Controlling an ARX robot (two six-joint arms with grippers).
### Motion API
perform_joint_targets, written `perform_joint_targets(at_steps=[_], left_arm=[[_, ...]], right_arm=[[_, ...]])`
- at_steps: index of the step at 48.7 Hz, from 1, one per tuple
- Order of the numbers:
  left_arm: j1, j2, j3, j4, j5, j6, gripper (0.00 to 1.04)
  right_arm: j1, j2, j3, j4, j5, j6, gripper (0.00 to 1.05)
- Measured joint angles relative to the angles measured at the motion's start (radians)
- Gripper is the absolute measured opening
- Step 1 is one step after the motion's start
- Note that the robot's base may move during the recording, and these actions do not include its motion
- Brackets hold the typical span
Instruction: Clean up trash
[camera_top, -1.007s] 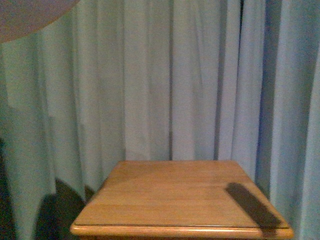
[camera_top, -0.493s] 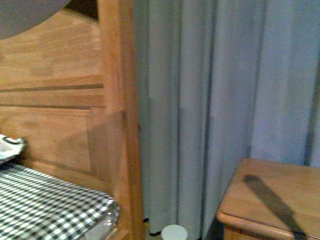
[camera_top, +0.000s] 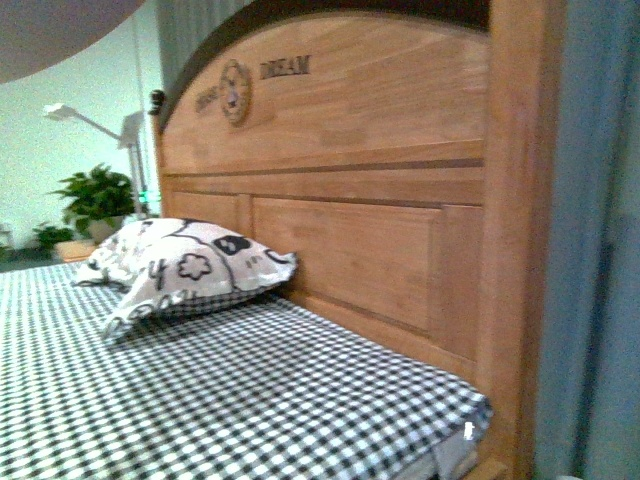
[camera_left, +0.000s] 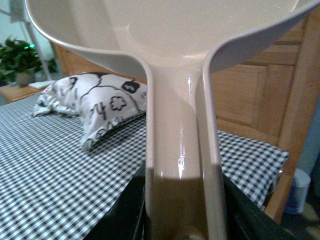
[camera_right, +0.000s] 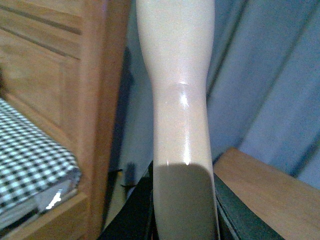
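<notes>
The left hand (camera_left: 182, 220) is closed on the stem of the dustpan (camera_left: 165, 30), dark jaws either side of it, the scoop flaring wide beyond the wrist. The right hand (camera_right: 185, 210) likewise clamps a pale handle (camera_right: 177, 75); its working end runs out of the picture, so I cannot tell what kind of tool it is.

Beyond the dustpan lies the checked bed (camera_top: 200, 400), with a patterned pillow (camera_top: 190, 265) resting against the wooden headboard (camera_top: 340, 150) on the far left. Beyond the right hand's handle are the bed's corner post, a blue curtain (camera_right: 270, 75), and the edge of a wooden bedside table (camera_right: 270, 195) to the right.

The trash shows in none of the three views, so the step in hand is, I judge, a search. To do it well:
- Sweep the front camera slowly across the bed, then down past its right edge to the floor by the curtain.
- Hold both tools high and level while turning; the scoop blocks much of the left wrist's view, and either tool could clip the post.
- Pass over the pillow: it is bedding, far too large for the scoop.
- Once the wad is found, lay the scoop's lip flat just beside it before pushing.
</notes>
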Motion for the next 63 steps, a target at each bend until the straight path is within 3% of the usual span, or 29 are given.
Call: perform_joint_targets(at_steps=[63], left_arm=[[0.0, -0.004, -0.003, 0.0, 0.002, -0.006, 0.27]], right_arm=[[0.002, 0.0, 0.0, 0.0, 0.002, 0.0, 0.2]])
